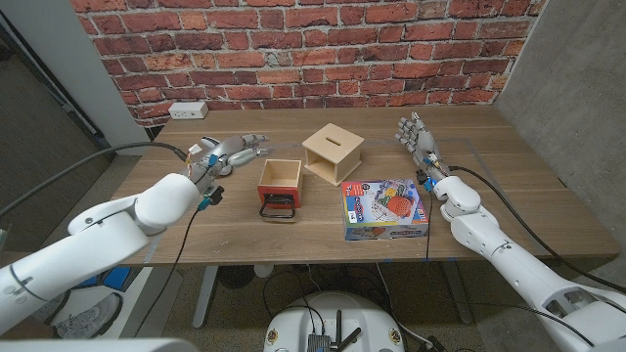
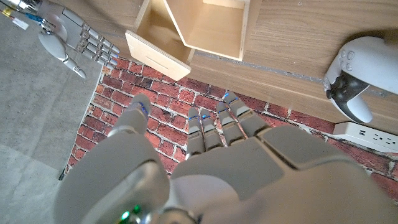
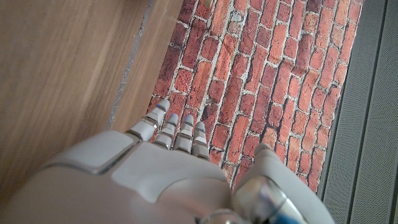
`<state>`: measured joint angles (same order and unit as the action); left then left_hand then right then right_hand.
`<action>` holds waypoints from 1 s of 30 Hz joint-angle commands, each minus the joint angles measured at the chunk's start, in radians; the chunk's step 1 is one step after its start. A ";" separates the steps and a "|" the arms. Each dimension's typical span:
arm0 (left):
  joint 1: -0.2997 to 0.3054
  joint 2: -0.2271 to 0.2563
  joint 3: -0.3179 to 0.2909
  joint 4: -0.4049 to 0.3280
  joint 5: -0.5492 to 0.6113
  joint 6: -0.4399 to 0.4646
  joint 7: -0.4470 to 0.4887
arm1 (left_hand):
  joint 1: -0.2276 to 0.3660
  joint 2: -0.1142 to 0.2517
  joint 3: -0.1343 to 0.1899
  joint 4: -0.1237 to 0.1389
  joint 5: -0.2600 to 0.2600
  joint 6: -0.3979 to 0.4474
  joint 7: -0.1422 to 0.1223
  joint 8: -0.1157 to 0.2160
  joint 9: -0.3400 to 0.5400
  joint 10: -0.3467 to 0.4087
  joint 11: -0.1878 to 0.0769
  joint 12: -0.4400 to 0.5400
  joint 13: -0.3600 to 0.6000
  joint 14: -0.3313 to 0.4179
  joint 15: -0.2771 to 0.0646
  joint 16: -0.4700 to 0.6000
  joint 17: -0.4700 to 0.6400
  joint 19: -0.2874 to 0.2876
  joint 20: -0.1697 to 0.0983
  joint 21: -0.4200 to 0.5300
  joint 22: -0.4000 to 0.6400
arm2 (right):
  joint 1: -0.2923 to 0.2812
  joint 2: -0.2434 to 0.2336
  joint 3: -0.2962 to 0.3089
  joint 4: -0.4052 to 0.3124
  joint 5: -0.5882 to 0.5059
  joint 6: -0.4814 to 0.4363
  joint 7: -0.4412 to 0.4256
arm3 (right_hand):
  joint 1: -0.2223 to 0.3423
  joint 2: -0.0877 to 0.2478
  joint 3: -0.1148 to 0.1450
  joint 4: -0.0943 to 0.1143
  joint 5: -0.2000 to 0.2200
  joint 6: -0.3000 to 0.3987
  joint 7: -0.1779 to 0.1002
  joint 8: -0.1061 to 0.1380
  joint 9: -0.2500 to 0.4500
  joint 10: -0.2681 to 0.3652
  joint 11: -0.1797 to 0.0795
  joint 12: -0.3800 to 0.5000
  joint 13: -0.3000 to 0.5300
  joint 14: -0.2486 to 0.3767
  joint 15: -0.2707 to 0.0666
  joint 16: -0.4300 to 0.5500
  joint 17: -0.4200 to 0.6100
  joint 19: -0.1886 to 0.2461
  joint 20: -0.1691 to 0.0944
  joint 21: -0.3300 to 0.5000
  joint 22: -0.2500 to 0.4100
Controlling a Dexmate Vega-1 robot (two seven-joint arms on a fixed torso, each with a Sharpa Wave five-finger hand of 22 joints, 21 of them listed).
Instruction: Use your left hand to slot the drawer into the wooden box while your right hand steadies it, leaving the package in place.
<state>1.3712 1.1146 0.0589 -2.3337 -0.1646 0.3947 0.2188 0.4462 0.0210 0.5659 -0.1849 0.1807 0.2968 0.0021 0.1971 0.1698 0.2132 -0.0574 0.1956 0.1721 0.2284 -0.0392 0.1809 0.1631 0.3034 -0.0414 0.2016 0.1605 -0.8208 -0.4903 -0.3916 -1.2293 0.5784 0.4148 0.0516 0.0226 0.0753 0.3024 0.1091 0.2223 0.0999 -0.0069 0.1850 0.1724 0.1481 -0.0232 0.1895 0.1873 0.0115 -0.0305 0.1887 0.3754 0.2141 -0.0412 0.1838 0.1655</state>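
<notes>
The pale wooden box with a slot in its top stands at the table's middle, turned at an angle; in the left wrist view the box lies ahead of my fingers. The drawer, red-sided with a black handle, sits apart from the box, in front and left of it. The colourful package lies flat to the drawer's right. My left hand is left of the box, fingers stretched toward it and holding nothing. My right hand is right of the box, fingers spread and nothing in it.
A white controller lies on the table by my left hand. A white power strip sits at the back left edge against the brick wall. Bare tabletop lies right of my right hand.
</notes>
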 commanded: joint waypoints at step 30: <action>-0.453 0.203 0.410 -0.232 0.281 0.438 -0.339 | 0.257 -0.175 -0.042 0.000 -0.006 0.103 -0.011 0.020 0.006 0.128 -0.024 -0.001 0.003 0.124 -0.057 -0.003 0.001 0.054 -0.149 -0.032 0.003 | -0.010 -0.001 0.008 0.001 0.008 0.020 0.007 | 0.012 0.032 0.010 0.001 0.006 0.013 -0.003 0.004 0.003 0.009 -0.006 0.004 0.001 0.012 -0.043 0.006 -0.017 0.003 -0.019 0.003 0.001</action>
<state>1.0300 1.3006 0.3520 -2.5431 0.0239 0.7675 -0.0333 0.6879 -0.1529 0.5320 -0.1847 0.1807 0.3897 -0.0093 0.2127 0.1697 0.3300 -0.0802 0.1957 0.1720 0.3415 -0.0429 0.1809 0.1633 0.3670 -0.0435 0.1737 0.1605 -0.8331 -0.4917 -0.3834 -1.2295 0.5880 0.4364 0.0598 0.0280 0.0807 0.3023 0.1091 0.2222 0.1033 -0.0103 0.1850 0.1724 0.1517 -0.0268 0.1894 0.1861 0.0167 -0.0356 0.1887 0.3569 0.2141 -0.0412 0.1838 0.1654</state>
